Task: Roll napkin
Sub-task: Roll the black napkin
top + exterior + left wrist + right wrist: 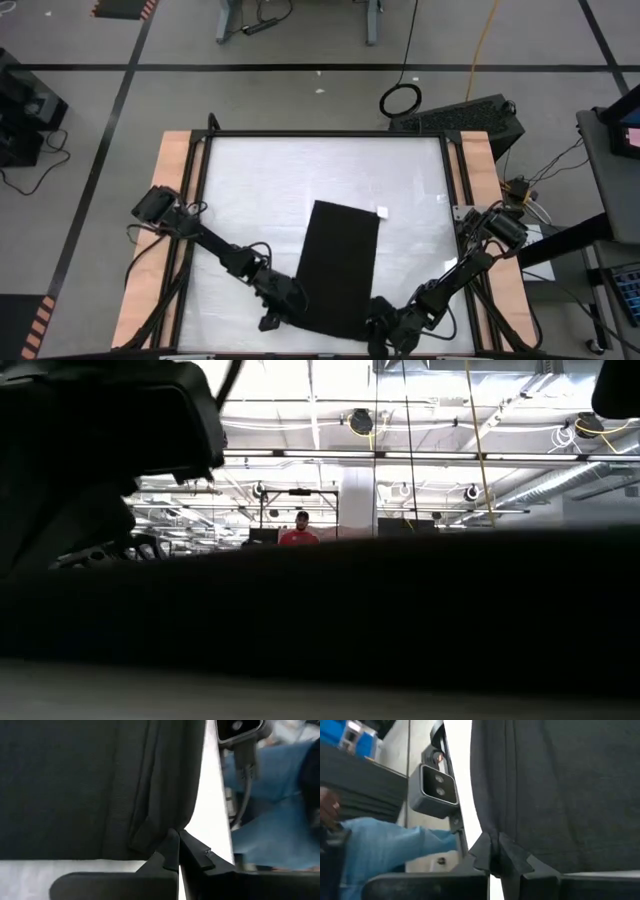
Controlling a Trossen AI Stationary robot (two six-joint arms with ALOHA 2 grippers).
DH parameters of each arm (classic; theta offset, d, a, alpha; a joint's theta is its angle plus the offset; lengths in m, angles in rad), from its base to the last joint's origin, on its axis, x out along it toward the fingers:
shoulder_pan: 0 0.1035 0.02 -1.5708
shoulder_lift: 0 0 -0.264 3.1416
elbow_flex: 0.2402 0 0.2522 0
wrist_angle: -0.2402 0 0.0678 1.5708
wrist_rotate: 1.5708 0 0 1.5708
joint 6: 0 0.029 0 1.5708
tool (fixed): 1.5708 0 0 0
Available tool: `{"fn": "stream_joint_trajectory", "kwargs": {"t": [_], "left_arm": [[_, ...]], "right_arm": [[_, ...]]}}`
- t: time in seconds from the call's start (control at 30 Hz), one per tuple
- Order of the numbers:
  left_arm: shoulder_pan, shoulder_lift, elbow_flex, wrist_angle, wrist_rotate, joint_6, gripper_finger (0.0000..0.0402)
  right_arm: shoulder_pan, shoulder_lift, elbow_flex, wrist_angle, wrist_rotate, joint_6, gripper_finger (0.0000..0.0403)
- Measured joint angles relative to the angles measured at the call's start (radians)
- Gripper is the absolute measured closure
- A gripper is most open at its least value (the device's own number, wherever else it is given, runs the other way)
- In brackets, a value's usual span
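The black napkin (338, 265) lies flat on the white table as a long folded strip, running from the near edge toward the far edge, with a small white tag (382, 212) at its far right corner. My left gripper (283, 318) is shut on the napkin's near left corner. My right gripper (385, 330) is shut on its near right corner. The napkin fills the low view (400, 620) as a dark band. My left gripper pinches the napkin's near left corner (167, 834) between its two fingertips, coming low from the table's near left. The cloth puckers into folds at the pinch; the rest lies on the table. My right gripper pinches the near right corner (492, 837) between its fingertips, low from the near right; the cloth gathers into creases there.
Wooden side rails (170, 200) and a black frame border the white table. A camera unit (437, 790) stands at the near edge, and a person in blue trousers (385, 845) is beyond it. Bare table lies on both sides of the napkin.
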Motion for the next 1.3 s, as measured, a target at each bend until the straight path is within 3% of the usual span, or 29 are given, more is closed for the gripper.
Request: {"fn": "stream_joint_trajectory", "kwargs": {"t": [0.17,0.47,0.73,0.9,1.3], "left_arm": [[0.051,0.0,0.0,0.027,0.104,-0.094,0.0401],[0.131,0.0,0.0,0.027,0.194,-0.169,0.0401],[0.162,-0.002,0.001,-0.082,0.197,-0.165,0.0401],[0.162,-0.003,0.001,-0.086,0.176,-0.167,0.0401],[0.168,-0.003,0.002,-0.087,0.152,-0.199,0.0393]], "right_arm": [[0.001,-0.002,0.0,0.02,0.005,0.128,0.0397],[0.0,-0.005,0.002,0.0,0.014,0.278,0.0397],[0.0,-0.008,0.005,-0.057,0.039,0.387,0.0397],[0.001,-0.008,0.005,-0.085,0.092,0.434,0.0397],[0.0,-0.008,0.006,-0.171,0.098,0.523,0.0394]]}}
